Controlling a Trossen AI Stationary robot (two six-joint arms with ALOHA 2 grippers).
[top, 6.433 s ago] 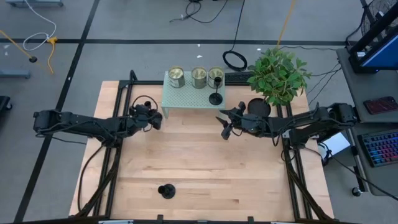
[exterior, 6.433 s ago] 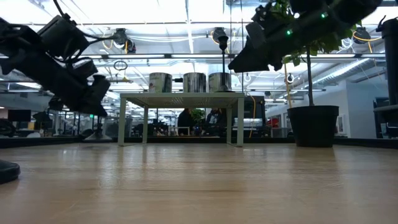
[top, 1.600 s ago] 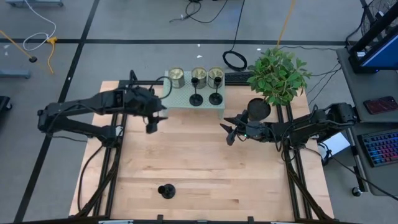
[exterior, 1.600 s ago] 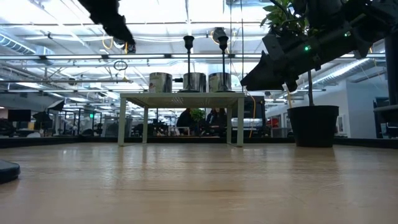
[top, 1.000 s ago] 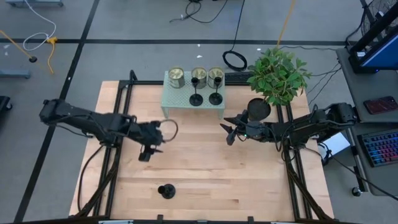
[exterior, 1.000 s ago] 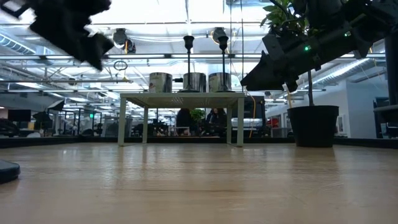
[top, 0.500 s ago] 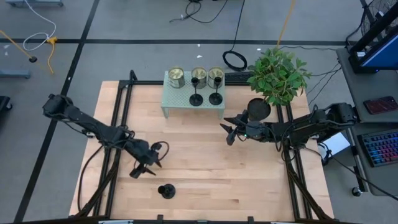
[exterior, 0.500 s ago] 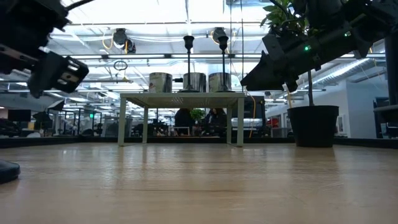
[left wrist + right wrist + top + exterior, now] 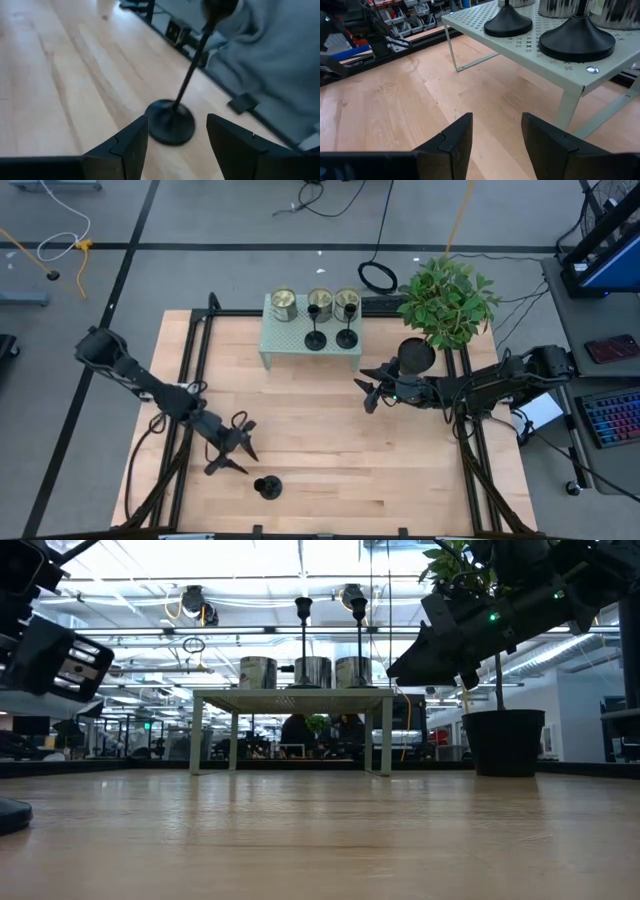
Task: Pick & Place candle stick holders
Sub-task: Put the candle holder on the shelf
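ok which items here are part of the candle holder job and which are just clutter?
Job: two candle stick holders on the green shelf; third holder on the table near the open left gripper.
Clutter: three cans, potted plant.

Two dark, slender arms, left (image 9: 150, 385) and right (image 9: 480, 383), built of matte black segments with bulkier joints. Thin black cables looped alongside each, loosest near the left wrist. Blocky black housing behind the right gripper (image 9: 425, 658), lit by a small green light (low view). Fingers (image 9: 132, 145) flat, angular, dark grey-black, with bevelled edges and faceted tips; same shape on the right pair (image 9: 457, 140).
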